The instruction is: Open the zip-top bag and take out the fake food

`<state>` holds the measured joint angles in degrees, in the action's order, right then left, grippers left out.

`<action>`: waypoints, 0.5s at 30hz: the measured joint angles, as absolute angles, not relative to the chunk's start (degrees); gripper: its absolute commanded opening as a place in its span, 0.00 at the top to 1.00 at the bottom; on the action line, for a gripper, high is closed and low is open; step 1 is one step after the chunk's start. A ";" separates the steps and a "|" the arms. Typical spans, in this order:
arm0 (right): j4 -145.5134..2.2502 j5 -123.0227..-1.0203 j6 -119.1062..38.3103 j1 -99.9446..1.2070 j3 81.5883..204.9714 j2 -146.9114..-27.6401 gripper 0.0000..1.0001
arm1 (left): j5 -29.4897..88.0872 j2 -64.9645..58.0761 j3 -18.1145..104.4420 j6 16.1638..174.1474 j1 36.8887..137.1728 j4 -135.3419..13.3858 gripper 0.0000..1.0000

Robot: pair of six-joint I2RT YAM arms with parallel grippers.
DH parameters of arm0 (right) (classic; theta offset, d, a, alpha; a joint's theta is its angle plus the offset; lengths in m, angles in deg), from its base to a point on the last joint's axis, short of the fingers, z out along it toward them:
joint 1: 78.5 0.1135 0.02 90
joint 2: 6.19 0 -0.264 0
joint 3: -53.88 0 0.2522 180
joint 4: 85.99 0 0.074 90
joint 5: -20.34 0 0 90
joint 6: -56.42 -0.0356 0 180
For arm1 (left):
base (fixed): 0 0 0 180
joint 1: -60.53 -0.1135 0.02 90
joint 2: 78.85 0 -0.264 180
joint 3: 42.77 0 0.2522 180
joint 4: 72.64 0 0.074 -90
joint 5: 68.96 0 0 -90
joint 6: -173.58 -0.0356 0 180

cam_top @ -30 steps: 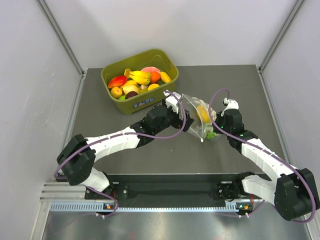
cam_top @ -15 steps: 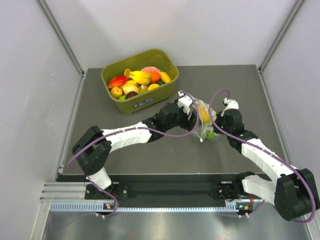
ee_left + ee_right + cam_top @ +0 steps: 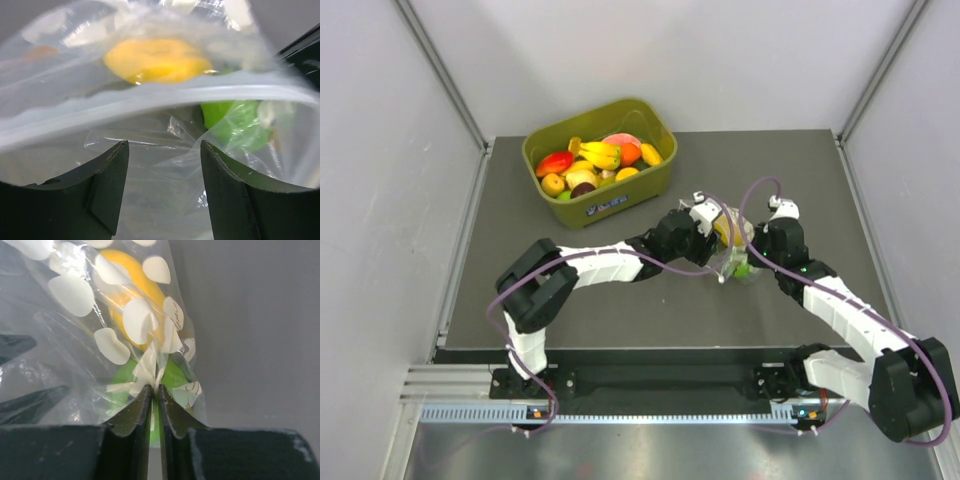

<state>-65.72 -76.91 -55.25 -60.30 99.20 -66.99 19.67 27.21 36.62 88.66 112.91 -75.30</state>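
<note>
Over the grey table's (image 3: 520,300) right half, the right gripper (image 3: 155,395) pinched the zip-top bag's (image 3: 732,250) dotted film, seemingly to steady it, while the left gripper (image 3: 164,150), jaws parted at the zip strip (image 3: 150,107), faced the fake food (image 3: 157,61) inside.

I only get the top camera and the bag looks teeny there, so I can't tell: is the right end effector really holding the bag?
Observer: Yes. In the right wrist view the right end effector is shut on a crumpled fold of the zip-top bag.
Operator: Is the left one grabbing too?
Observer: No. The left wrist view shows the left end effector open, its jaws apart just below the zip strip.
Operator: Where's the green toy?
Observer: The green piece sits right behind the pinched fold, with the yellow piece above it in that view.
</note>
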 measured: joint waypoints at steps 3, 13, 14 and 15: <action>-63.23 -77.61 -56.61 -60.30 100.14 -66.97 0.70 | 19.65 30.31 37.63 88.09 112.91 -75.41 0.39; -57.77 -77.28 -60.76 -60.30 100.53 -65.46 0.44 | 18.62 31.87 37.91 87.72 112.85 -77.33 0.40; -57.99 -76.86 -61.09 -60.30 100.53 -65.68 0.44 | 18.62 31.87 37.91 87.70 112.80 -77.57 0.40; -58.34 -76.23 -61.40 -60.30 100.53 -66.01 0.45 | 18.62 31.87 37.89 87.67 112.74 -77.86 0.41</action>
<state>-58.34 -76.23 -61.40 -60.30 100.53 -66.01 18.62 31.87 37.89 87.67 112.74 -77.86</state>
